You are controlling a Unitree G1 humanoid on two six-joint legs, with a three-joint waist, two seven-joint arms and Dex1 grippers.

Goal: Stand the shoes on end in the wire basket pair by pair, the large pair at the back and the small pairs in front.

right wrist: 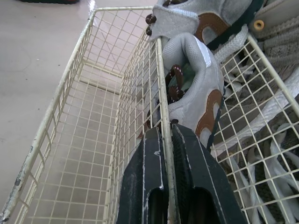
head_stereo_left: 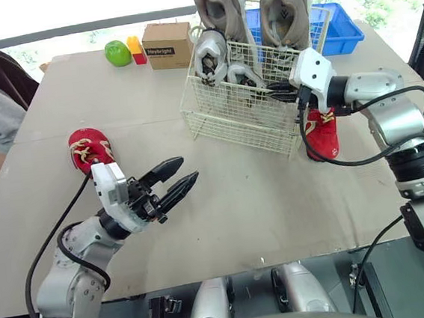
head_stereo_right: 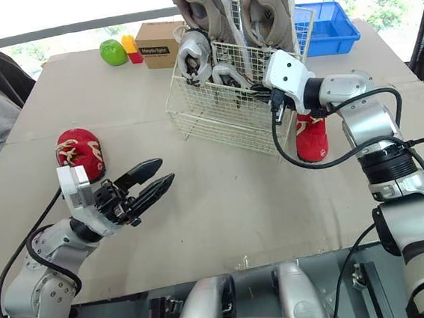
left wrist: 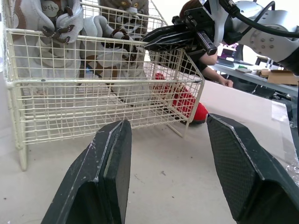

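I am clamping my right pincer on the wire basket, likely steadying it, while my left pincer is about half open, needing next the red shoe behind it.

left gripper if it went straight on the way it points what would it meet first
Most likely the near wall of the white wire basket; bare beige table lies between, though depth is unclear.

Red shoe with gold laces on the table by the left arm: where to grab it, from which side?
Likely from above, pinching the red shoe with gold laces across its two sides at mid-length: it lies flat, laced top up, sides free. The open left gripper hangs to its right.
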